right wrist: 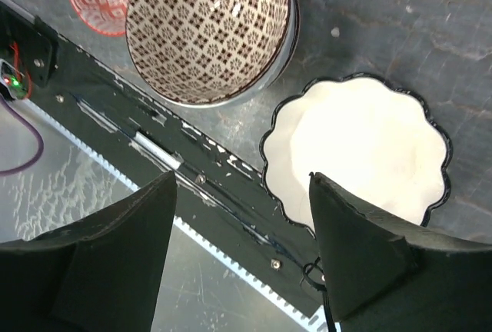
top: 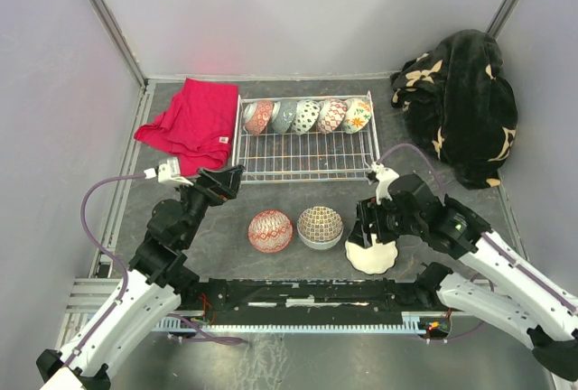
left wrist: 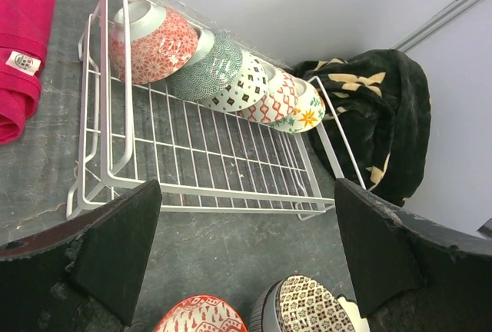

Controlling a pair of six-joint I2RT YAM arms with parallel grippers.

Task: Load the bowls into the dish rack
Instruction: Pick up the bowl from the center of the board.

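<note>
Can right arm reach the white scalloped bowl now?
Likely yes: its jaws hang open just above the white scalloped bowl, nothing between; the brown-patterned bowl sits apart.

We see the dish rack (top: 307, 170), a white wire basket with low sides, lying flat at the far middle of the table. Along its far side five bowls stand on edge in a tight row. From the left they are a red lattice bowl (top: 259, 117), a teal scale-patterned bowl (top: 284, 117), a white bowl with dark diamonds (top: 307, 116), a red-and-white bowl (top: 331, 116) and an orange floral bowl (top: 358, 115). The rest of the rack holds nothing.

Nearer, three bowls sit on the table: a red-patterned bowl (top: 270, 231), just right of it a brown-checked bowl (top: 320, 225), and further right a plain white scalloped bowl (top: 372, 255) with a dark rim, upright.
</note>
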